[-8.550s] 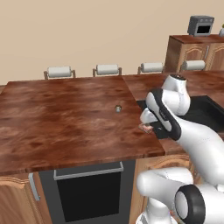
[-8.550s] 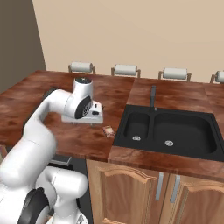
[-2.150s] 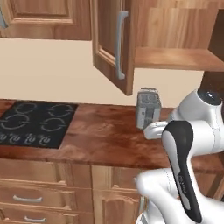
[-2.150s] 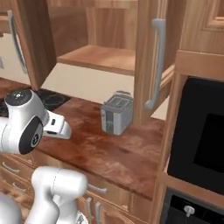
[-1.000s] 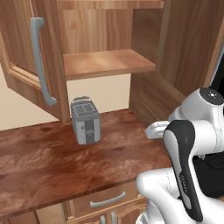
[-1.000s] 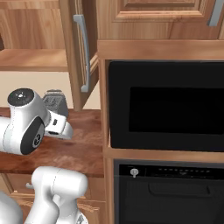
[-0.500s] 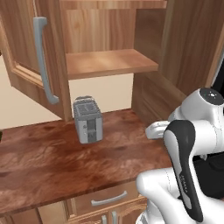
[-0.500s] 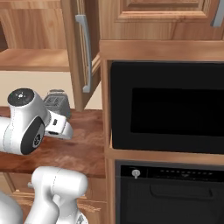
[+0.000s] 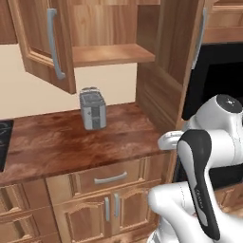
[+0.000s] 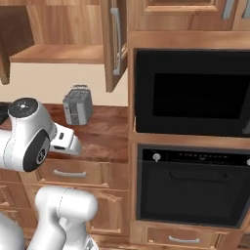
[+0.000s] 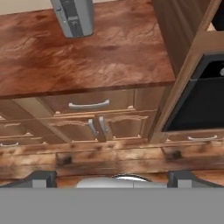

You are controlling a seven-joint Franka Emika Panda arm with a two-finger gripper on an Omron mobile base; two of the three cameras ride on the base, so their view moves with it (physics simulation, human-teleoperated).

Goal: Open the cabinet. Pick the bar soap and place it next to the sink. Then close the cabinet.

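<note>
Writing: none can be read on the toaster [image 9: 93, 108] or the oven [image 10: 190, 176].
Claw [image 11: 113, 180]: spread wide, nothing pinched, tips aimed down over the floor, short of the worktop [image 9: 71, 142].
Cabinet [image 9: 102, 35]: above the claw, both doors swung open, 1 bare shelf seen.
Toaster: beyond the claw, on the worktop.
Oven: beside the claw.

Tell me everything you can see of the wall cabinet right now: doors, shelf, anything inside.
The cabinet is brown wood, mounted on the wall above the counter and the grey toaster. Both raised-panel doors stand swung open; the left door and the right door each carry a long vertical grey bar handle. The visible part of the shelf looks bare, with no soap on it. Nothing touches the cabinet.
</note>
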